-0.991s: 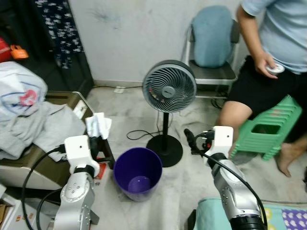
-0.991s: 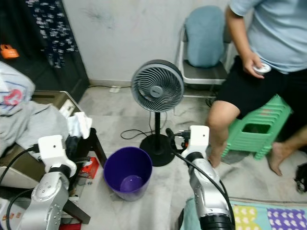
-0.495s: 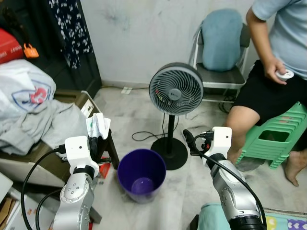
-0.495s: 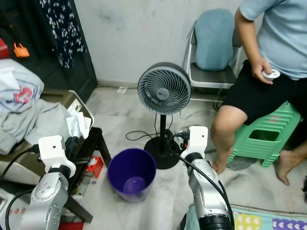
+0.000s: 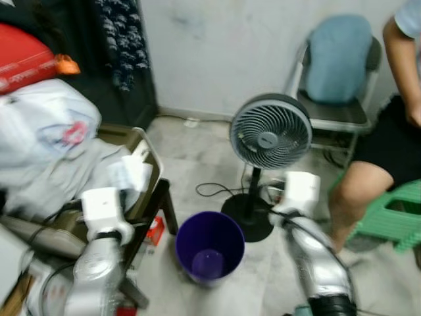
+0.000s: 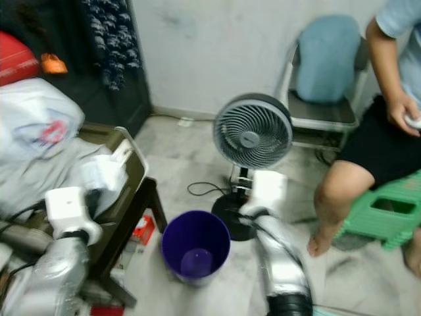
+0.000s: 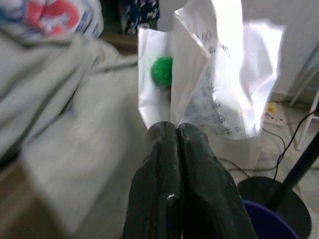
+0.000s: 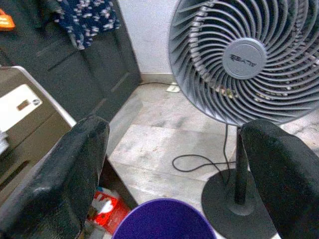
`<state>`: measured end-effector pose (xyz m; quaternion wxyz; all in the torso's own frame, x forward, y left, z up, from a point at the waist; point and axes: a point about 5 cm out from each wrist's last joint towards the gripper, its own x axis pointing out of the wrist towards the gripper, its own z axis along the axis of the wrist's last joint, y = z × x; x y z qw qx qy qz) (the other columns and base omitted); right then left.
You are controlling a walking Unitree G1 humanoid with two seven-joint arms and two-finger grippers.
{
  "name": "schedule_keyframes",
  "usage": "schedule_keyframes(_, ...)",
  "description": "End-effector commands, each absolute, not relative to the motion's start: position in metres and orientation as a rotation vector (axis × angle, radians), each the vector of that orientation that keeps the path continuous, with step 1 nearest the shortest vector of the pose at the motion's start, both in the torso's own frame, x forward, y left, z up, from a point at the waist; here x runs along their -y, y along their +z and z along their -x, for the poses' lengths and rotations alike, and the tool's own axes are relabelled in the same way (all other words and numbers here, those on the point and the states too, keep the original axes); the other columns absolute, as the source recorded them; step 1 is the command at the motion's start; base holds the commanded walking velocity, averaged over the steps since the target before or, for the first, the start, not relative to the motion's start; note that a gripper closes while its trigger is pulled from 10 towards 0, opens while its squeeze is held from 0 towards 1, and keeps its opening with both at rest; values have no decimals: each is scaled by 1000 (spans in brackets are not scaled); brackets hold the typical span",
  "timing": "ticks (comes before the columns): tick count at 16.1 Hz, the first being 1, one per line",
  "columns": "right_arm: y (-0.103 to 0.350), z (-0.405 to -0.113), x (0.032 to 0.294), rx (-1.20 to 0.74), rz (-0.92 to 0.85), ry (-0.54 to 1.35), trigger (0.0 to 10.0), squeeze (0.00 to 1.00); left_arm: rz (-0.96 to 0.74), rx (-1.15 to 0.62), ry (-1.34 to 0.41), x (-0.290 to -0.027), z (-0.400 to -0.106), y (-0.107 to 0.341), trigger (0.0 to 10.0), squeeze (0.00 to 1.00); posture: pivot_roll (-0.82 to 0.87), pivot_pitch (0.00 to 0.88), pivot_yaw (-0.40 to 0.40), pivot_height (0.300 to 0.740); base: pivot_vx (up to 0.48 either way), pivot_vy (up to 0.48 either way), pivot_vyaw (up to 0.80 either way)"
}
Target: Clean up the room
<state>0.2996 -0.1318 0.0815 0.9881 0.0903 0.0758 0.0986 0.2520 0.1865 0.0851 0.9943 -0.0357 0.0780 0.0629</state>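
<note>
The left gripper point(image 7: 172, 130) is clenched on a crumpled white sheet of paper with printed text and a green dot point(image 7: 219, 74), its two black fingers point(image 7: 194, 164) pressed together on the sheet's lower edge. In the head views, which are blurred, that paper point(image 5: 131, 174) sits above the left arm, beside the olive-brown table piled with grey and white clothes point(image 5: 46, 151), and not over the bin.

The round purple plastic waste bin point(image 5: 210, 245) stands on the pale tiled floor point(image 5: 191, 155) between the two silver arms, just beside the table's dark leg, and a small red packet point(image 5: 155, 230) lies on the floor near it.

The right gripper point(image 8: 174, 174) is released, its fingers point(image 8: 60, 174) spread wide apart with the bin's rim and the grey pedestal fan point(image 8: 249, 59) seen between them. The fan point(image 5: 270, 131) stands just behind the bin, its black cord trailing on the floor.

A person with bare legs point(image 6: 342, 191) sits on a green plastic stool point(image 6: 388, 210) at the right, before a metal chair with a blue cushion point(image 6: 329, 56).
</note>
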Motion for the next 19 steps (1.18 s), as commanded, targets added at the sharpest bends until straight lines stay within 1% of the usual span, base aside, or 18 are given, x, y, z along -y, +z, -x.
schedule_keyframes(1,78,-298,148,-165,-173,152,10000,0,83,-148,90,-176,-255,88,0,0,-114,0,27,740,364,285,0)
schedule_keyframes(3,78,-298,148,-165,-172,154,10000,0,83,-148,90,-176,-255,88,0,0,-113,0,27,740,349,278,0)
schedule_keyframes(4,78,-298,148,-165,-171,154,10000,0,86,-141,90,-176,-255,88,0,0,-113,0,27,740,255,0,0)
schedule_keyframes(7,77,-299,147,-171,-169,155,10000,0,87,-128,84,-175,-256,90,0,0,-113,0,27,740,0,0,0)
schedule_keyframes(19,74,-297,147,-184,-168,159,10000,0,89,-139,71,-172,-255,88,0,0,-113,0,27,740,0,0,-800)
